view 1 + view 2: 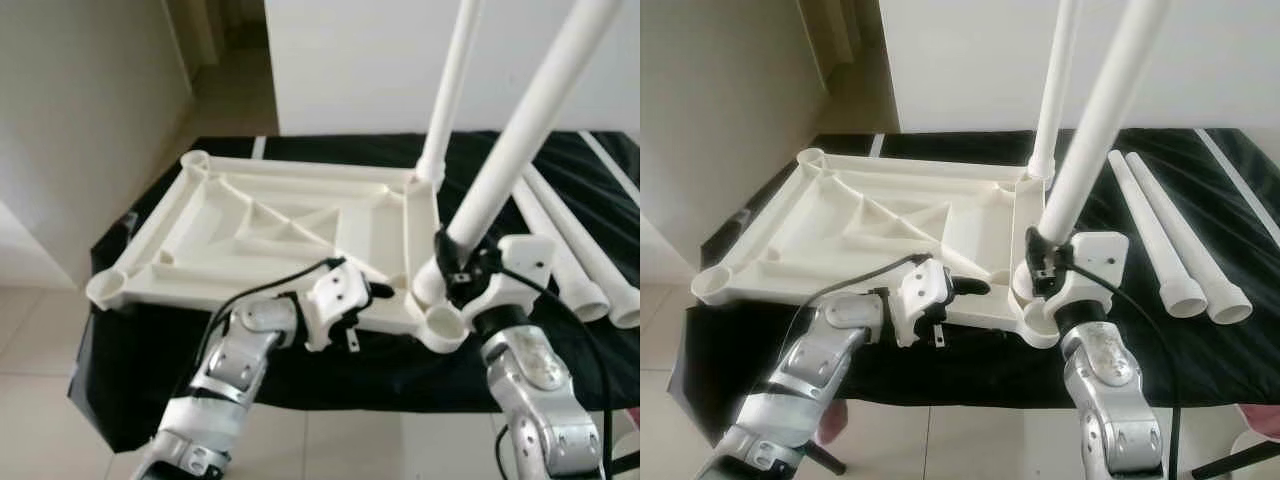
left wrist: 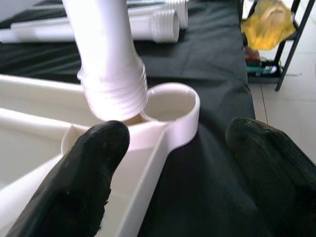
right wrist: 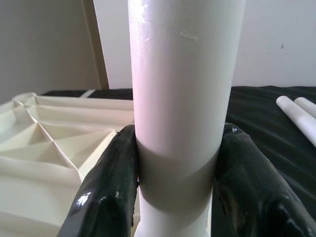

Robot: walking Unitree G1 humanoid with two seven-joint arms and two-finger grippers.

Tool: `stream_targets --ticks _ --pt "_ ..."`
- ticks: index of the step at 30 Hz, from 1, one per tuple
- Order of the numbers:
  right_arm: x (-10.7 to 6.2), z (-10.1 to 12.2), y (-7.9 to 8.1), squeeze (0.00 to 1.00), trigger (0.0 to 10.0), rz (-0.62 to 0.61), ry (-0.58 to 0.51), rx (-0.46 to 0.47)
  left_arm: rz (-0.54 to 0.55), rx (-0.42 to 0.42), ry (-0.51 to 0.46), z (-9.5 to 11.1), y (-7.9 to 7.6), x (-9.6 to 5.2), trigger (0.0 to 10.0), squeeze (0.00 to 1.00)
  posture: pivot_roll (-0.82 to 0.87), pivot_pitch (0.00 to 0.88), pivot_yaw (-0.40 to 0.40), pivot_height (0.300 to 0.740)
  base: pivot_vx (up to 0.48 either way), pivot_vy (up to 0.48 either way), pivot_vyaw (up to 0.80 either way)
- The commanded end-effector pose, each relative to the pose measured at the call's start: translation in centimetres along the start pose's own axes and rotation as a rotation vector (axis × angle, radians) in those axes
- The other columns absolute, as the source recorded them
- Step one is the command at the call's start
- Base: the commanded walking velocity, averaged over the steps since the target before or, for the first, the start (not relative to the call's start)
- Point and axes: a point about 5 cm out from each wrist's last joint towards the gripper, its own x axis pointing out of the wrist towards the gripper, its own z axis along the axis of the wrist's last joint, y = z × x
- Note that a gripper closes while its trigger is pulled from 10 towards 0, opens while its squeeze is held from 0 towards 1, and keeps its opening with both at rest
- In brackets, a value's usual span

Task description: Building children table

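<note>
A home room (plain white wall [image 1: 350,70], tiled floor [image 1: 40,330]).

Near corner: I see held leg [image 1: 1095,120] and right claw [image 1: 1052,262] blocking | far leg [image 1: 1055,90] behind | spare legs [image 1: 1170,245] right | tabletop [image 1: 870,225] interior open

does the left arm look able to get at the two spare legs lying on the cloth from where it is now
Probably not without moving. The spare legs lie on the far right of the black cloth, beyond the right end effector and the leg it grips, while the open left end effector rests at the tabletop's near edge.
</note>
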Motion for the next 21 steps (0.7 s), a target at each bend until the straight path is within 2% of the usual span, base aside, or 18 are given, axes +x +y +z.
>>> stream_targets --ticks 1,9,17,21 --pt "-0.3 0.2 0.2 0.00 10.0 0.007 -0.003 -0.019 0.058 -0.012 0.030 -0.4 0.1 -0.3 10.0 0.00 0.00 0.000 0.019 0.740 0.000 0.000 0.00" --pt "-1.5 -0.1 0.3 0.00 10.0 0.003 0.033 -0.018 0.101 -0.071 0.008 0.5 0.3 -1.1 10.0 0.00 -0.01 0.000 0.024 0.740 0.000 0.000 0.00" --pt "-2.6 -1.3 0.1 0.00 10.0 0.004 0.085 -0.038 0.065 -0.069 -0.006 1.2 -0.2 -1.4 10.0 0.00 -0.01 0.000 0.028 0.740 0.000 0.000 0.00" --pt "-3.3 -2.2 0.1 0.00 10.0 0.039 0.095 -0.103 0.060 -0.081 0.002 1.2 -0.3 -1.5 10.0 0.00 0.00 0.000 0.027 0.740 0.000 0.000 0.00"
